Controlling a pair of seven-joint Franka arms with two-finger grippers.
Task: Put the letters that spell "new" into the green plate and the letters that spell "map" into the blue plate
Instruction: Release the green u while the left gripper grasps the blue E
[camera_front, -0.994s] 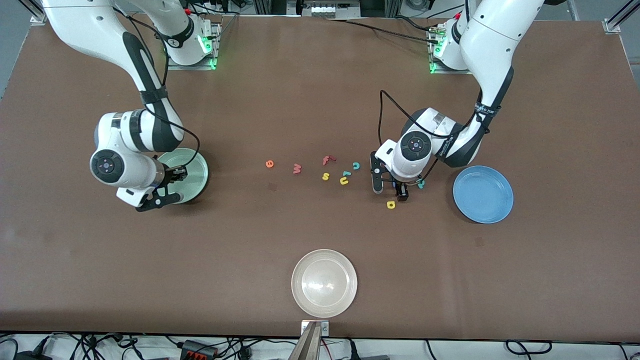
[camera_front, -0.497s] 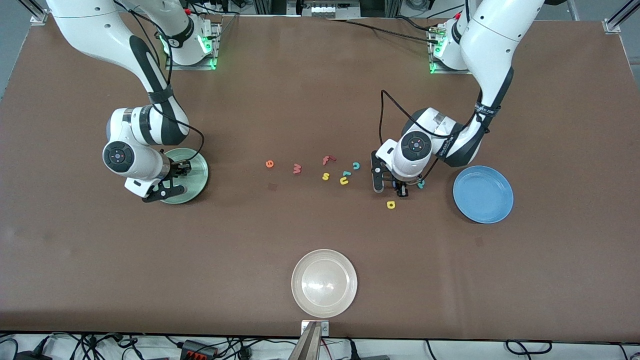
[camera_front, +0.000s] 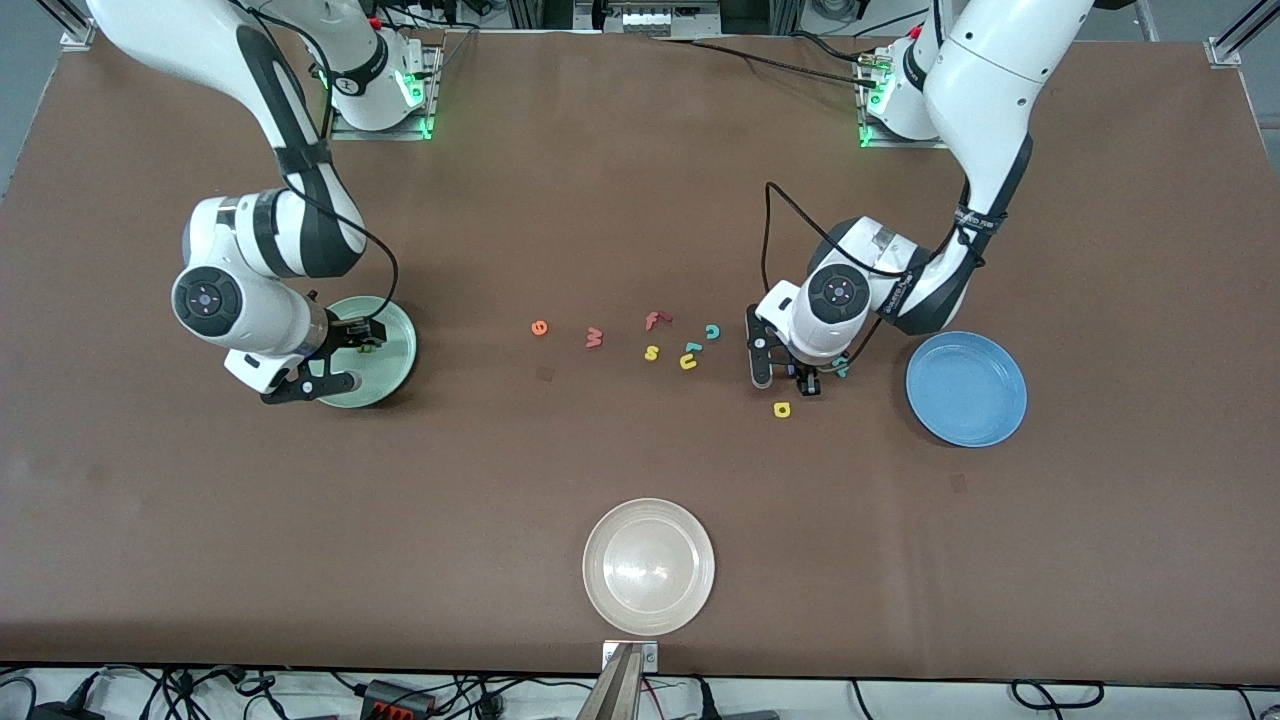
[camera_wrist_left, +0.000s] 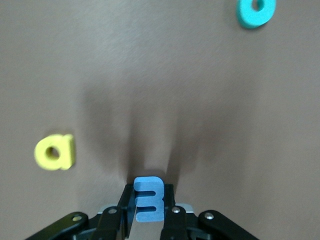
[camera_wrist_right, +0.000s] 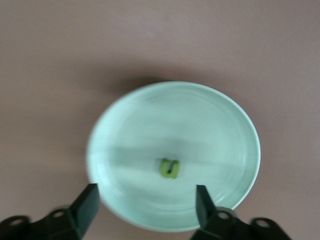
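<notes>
The left tool (camera_wrist_left: 149, 220) is clamped on the blue "m" (camera_wrist_left: 149, 199) low over the worktop (camera_front: 640, 200) – the letter lies flat between the fingers, its long axis running out from the tool. Beside it lie the yellow "a" (camera_wrist_left: 55, 151) and the teal "p" (camera_wrist_left: 255, 11), cut off by the frame. The right tool (camera_wrist_right: 147, 202) hangs with jaws apart over the green plate (camera_wrist_right: 225, 125), where the green "n" (camera_wrist_right: 170, 168) lies flat. The orange "e" (camera_front: 539, 327) and dull-red "w" (camera_front: 594, 338) rest mid-worktop; the blue plate (camera_front: 966, 388) sits bare at the left arm's end.
</notes>
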